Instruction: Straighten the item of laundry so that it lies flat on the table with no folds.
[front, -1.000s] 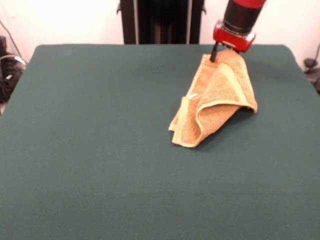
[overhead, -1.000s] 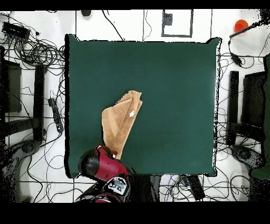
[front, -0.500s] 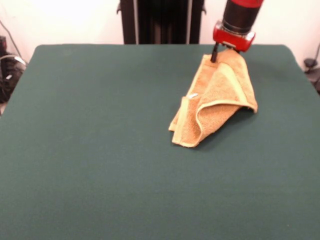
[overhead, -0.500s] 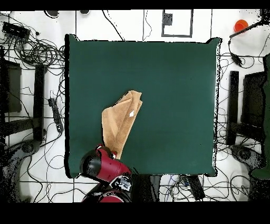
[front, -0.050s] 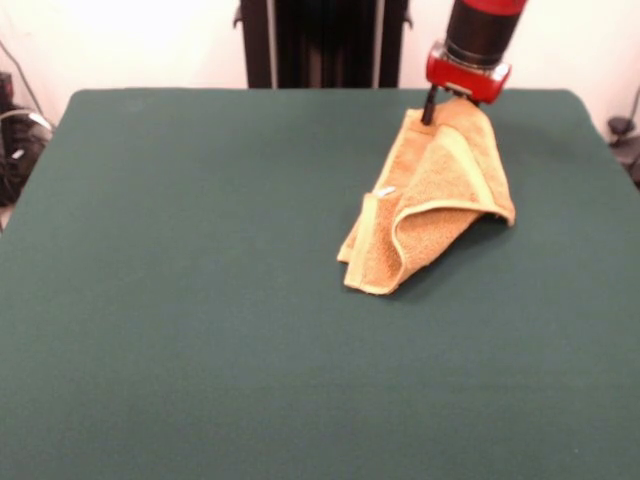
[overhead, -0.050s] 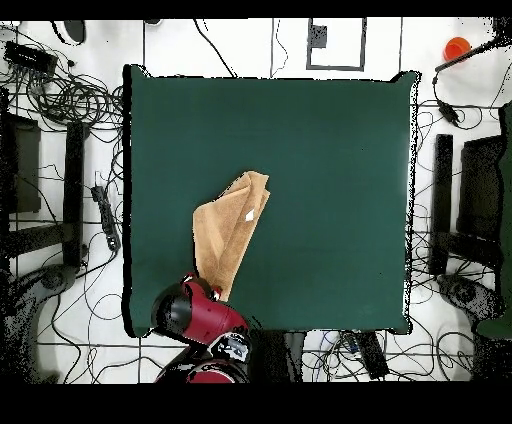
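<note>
The item of laundry (front, -0.050s: 430, 200), an orange-tan towel with paler border bands, lies folded over itself on the far right part of the green table (front, -0.050s: 200, 250). A small white tag (front, -0.050s: 385, 191) shows on its left fold. Its far corner rises to my gripper (front, -0.050s: 445, 108), which is open at that corner under the red wrist. One black finger (front, -0.050s: 428, 106) shows beside the cloth. In the overhead view the item of laundry (overhead, -0.050s: 232, 232) stretches as a narrow folded strip from the tag (overhead, -0.050s: 249, 215) toward the gripper (overhead, -0.050s: 212, 290) near the table's (overhead, -0.050s: 330, 150) bottom-left edge.
The towel's raised end is close to the table's edge by the arm (overhead, -0.050s: 195, 315). Cables (overhead, -0.050s: 70, 100) cover the floor around the table, and a small orange object (overhead, -0.050s: 456, 47) lies on the floor at the top right.
</note>
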